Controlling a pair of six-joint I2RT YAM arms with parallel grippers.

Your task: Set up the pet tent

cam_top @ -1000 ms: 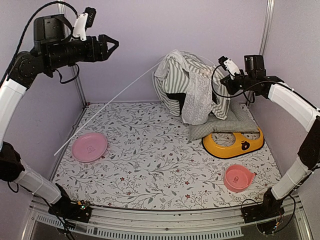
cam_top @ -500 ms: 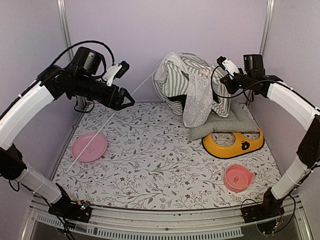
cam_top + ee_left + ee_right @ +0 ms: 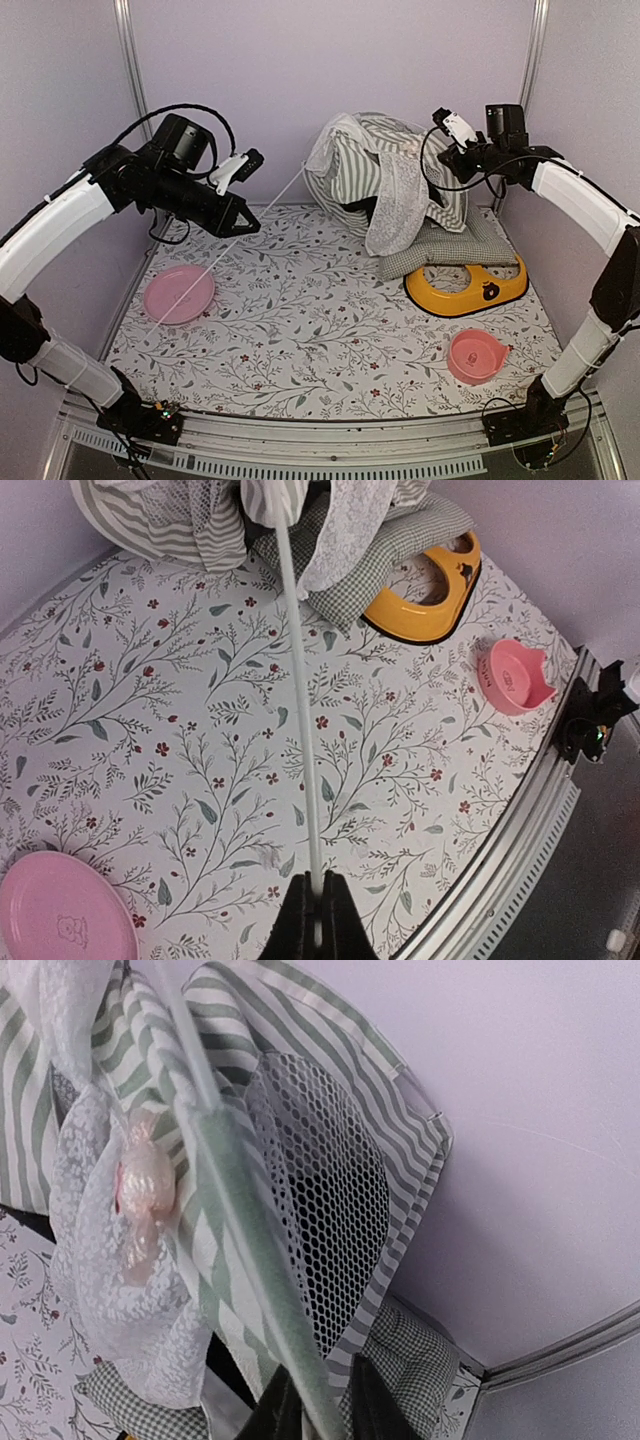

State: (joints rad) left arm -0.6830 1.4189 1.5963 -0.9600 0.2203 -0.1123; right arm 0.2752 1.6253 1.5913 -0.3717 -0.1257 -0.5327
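Currently the desk point(image 3: 330, 340) carries the tent point(image 3: 352, 175) slumped at its back centre, with striped fabric and lace curtain hanging over the checked cushion point(image 3: 455, 245) beneath its right side. The left gripper point(image 3: 315, 925) is pressed together on a thin white pole point(image 3: 298, 710) that slants from the tent's top out over the desk's left half. The right gripper point(image 3: 322, 1408) brackets a striped sleeve point(image 3: 250, 1250) at the tent's upper right, but whether it clamps cannot be told.
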